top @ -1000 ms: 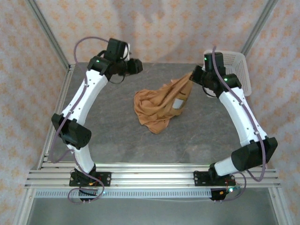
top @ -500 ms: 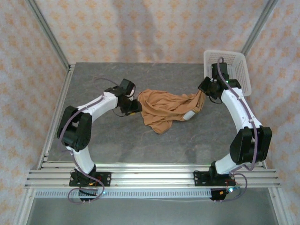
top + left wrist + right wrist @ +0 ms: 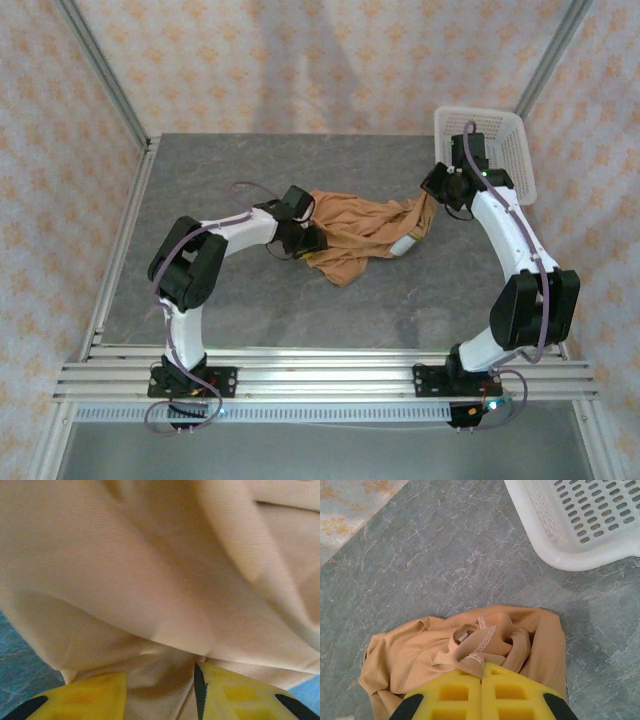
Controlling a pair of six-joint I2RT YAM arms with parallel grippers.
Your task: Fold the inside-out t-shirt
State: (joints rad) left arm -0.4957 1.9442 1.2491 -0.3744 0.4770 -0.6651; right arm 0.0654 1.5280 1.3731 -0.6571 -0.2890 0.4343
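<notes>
So, the t-shirt (image 3: pixel 365 230) is bunched on the table (image 3: pixel 300 300) near the basket (image 3: pixel 505 135), its basket-side end clamped by the right pincer (image 3: pixel 481 680); the left pincer (image 3: pixel 160 690) is spread apart against the far end.

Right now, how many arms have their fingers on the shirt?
2. The left fingers straddle cloth at the t-shirt's left edge; grip unclear. The right fingers are shut on a bunched hem at its right end, near the white basket.
</notes>
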